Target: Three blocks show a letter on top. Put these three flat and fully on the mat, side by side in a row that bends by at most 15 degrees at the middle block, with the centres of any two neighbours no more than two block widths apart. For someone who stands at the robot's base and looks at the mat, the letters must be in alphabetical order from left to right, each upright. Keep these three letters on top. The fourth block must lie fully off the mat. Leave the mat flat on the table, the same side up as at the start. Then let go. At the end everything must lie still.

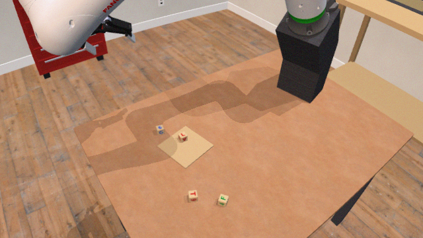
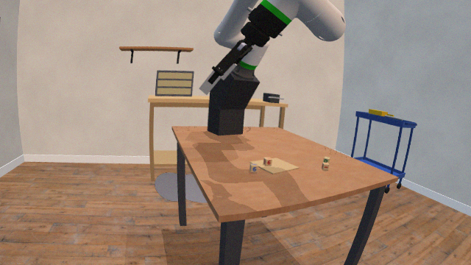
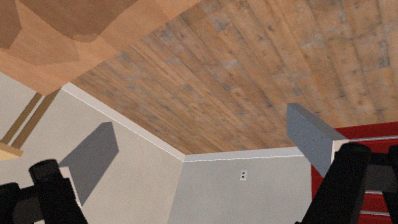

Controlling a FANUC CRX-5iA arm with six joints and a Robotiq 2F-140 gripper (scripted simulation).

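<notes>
The mat (image 1: 193,152) (image 2: 281,168) lies flat on the table. A block with a red L on top (image 1: 183,137) (image 2: 268,162) sits on the mat near its back corner in the top view. A block with a blue 6-like sign on top (image 1: 160,129) (image 2: 254,168) stands off the mat, close to its upper left edge. A block with a red T on top (image 1: 193,196) (image 2: 325,166) and one with a green F on top (image 1: 223,200) (image 2: 326,160) stand on the table, off the mat, a gap between them. My gripper (image 1: 112,43) (image 2: 207,86) (image 3: 200,128) is open and empty, high above the table, away from all blocks.
The robot's black pedestal (image 1: 299,63) (image 2: 231,119) stands at the table's far end. The table's edge (image 1: 107,195) runs left of the blocks in the top view. A red cabinet (image 1: 73,61) (image 3: 360,132) stands on the floor beyond the table.
</notes>
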